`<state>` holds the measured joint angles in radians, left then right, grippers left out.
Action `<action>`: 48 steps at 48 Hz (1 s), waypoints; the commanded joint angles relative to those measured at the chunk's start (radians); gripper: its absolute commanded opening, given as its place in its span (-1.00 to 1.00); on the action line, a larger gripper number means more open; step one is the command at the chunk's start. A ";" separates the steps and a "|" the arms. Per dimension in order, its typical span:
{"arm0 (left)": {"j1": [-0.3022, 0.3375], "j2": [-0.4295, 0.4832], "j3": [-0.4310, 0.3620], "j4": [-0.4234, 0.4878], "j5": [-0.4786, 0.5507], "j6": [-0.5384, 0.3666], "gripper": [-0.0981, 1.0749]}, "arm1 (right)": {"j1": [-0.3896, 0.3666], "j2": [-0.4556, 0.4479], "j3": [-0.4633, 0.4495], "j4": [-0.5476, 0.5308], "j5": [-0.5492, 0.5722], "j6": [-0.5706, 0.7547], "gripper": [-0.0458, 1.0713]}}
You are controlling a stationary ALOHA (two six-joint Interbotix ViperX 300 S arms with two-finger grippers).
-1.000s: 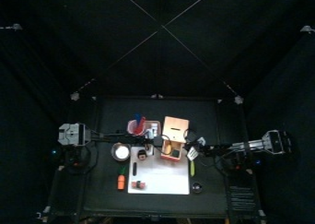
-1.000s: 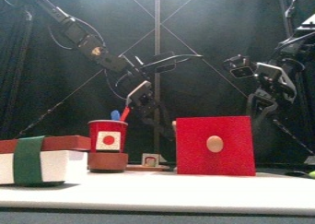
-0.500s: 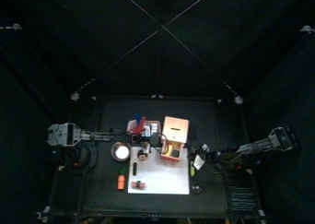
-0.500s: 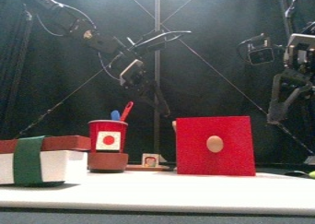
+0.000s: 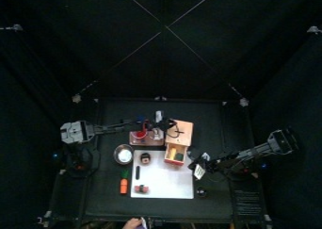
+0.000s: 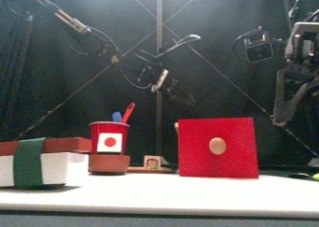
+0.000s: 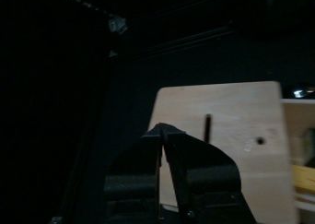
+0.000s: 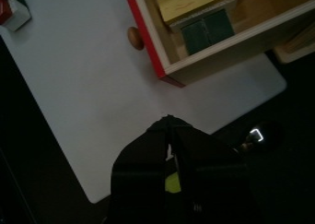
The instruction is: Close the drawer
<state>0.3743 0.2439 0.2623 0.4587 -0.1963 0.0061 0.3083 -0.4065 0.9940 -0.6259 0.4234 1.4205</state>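
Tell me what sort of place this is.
Most likely a robot test cell, not a home or shop: a small black table penned in by black curtains, two black arms reaching in from either side, and staged props such as a red-fronted drawer on a white mat.

Drawer (image 8: pixel 215 29): my right wrist view's edge cuts it off; I see only part of the tray.
Drawer contents: a dark green item (image 8: pixel 204 27) inside, too unclear for me to identify.
Wooden box unit (image 7: pixel 222 135): partly behind my left gripper (image 7: pixel 165 128).
Top view: table items small but can be told apart.
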 commanded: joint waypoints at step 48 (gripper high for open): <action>0.067 0.207 -0.390 -0.190 0.566 0.003 -0.11 | -0.023 0.417 -0.353 -0.029 0.009 0.002 -0.12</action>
<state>0.4433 0.4755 -0.0982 0.2684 0.3620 0.0092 0.3022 0.0184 0.6719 -0.6427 0.4264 1.4205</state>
